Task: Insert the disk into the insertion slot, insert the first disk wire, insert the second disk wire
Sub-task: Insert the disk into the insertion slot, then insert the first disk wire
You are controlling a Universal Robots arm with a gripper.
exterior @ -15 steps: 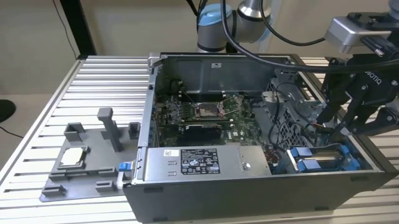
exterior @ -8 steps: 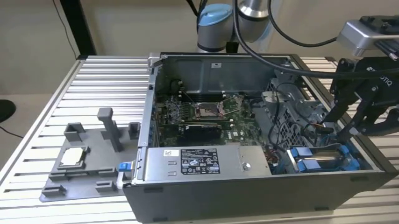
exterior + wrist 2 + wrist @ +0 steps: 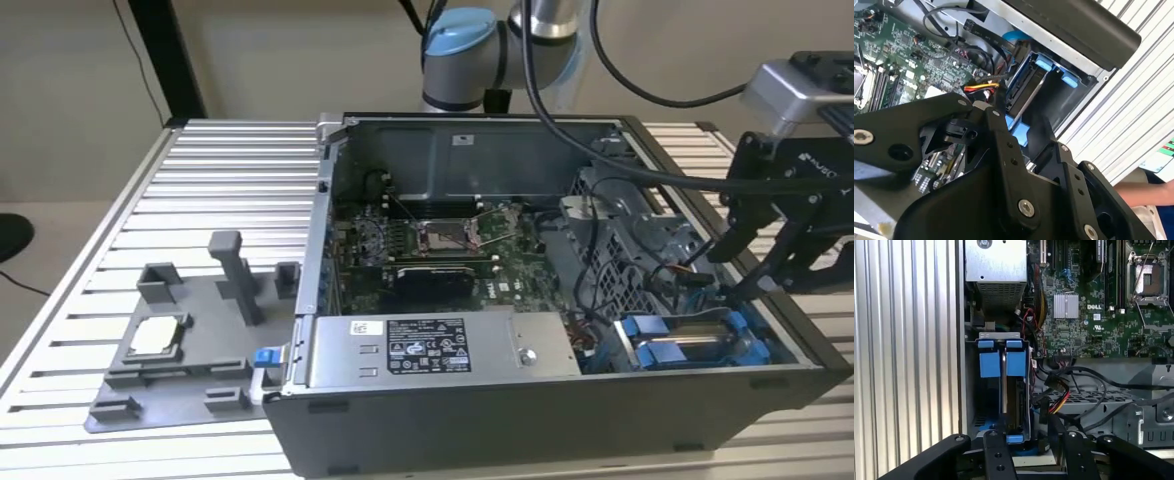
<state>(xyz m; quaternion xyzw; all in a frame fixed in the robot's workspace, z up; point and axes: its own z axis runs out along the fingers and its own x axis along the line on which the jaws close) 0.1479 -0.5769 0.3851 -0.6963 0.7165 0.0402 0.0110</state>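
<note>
The disk (image 3: 683, 347), silver in its bright blue carrier, sits down in the insertion slot (image 3: 627, 335) at the case corner nearest the exterior view's right. In the first wrist view the disk (image 3: 1003, 385) stands on edge between the blue rails of the insertion slot (image 3: 972, 390). My gripper (image 3: 754, 285) hangs just over that corner, above the case. Its black fingers (image 3: 999, 455) are apart, and the blue carrier (image 3: 1016, 127) shows through the gap. A loose connector with red and yellow wires (image 3: 1058, 390) lies beside the disk, close ahead of the gripper (image 3: 1031, 440).
The open case holds a green motherboard (image 3: 427, 240), a grey power-supply box (image 3: 441, 345) with a label, and black cables (image 3: 1094, 385) by the bay. A grey fixture plate (image 3: 174, 350) carrying a small silver chip lies on the ribbed table (image 3: 214, 180).
</note>
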